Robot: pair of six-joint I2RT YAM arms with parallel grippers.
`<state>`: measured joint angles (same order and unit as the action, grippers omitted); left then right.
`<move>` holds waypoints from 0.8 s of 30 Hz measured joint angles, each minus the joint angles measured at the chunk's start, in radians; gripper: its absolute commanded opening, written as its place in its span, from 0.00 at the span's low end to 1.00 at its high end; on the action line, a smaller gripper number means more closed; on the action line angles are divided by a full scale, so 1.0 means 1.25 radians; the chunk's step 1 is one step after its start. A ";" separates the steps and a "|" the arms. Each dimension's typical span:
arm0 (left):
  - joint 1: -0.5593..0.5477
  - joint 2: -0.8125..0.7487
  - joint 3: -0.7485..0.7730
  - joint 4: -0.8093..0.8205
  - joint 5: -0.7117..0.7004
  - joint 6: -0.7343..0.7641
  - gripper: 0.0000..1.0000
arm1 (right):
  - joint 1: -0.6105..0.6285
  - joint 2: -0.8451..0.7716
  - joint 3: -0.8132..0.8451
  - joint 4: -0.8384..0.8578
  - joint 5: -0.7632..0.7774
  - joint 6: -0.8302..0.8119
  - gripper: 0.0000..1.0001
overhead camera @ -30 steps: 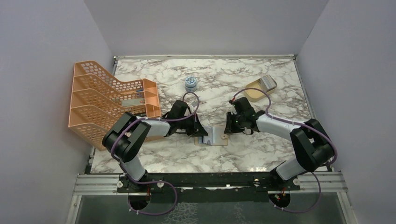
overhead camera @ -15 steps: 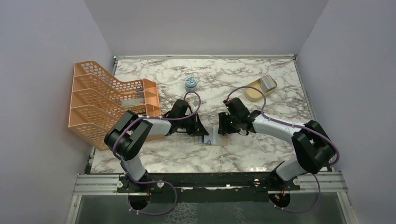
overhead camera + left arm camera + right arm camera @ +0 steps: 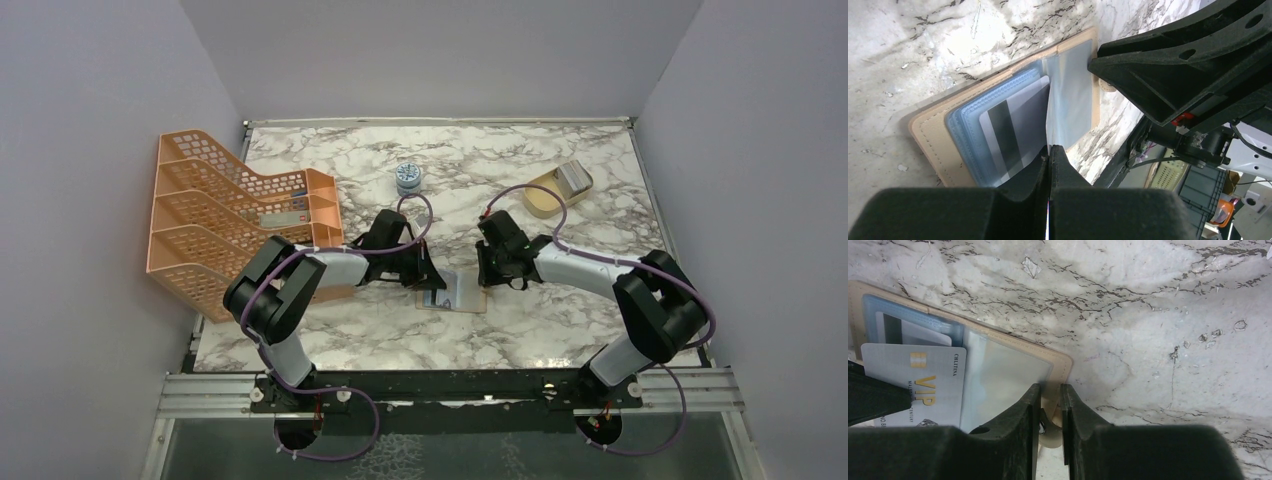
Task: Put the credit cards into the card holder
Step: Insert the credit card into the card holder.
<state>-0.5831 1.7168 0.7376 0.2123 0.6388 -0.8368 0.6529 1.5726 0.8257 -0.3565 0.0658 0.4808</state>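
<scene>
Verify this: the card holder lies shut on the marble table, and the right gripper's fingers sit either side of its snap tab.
Not shut. The card holder lies open on the marble table, its pale blue pockets showing in the left wrist view. The right gripper does have its fingers either side of the snap tab.
</scene>
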 measured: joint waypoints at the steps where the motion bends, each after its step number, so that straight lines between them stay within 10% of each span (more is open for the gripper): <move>1: 0.000 0.000 0.002 -0.004 0.000 0.002 0.00 | 0.000 0.000 0.000 0.000 0.001 0.000 0.18; 24: 0.000 0.029 0.069 -0.079 0.000 0.056 0.00 | 0.000 0.000 -0.003 0.007 0.002 -0.012 0.15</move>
<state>-0.5831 1.7531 0.8238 0.1135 0.6388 -0.7670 0.6529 1.5726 0.8215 -0.3477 0.0677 0.4656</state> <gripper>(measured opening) 0.011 0.157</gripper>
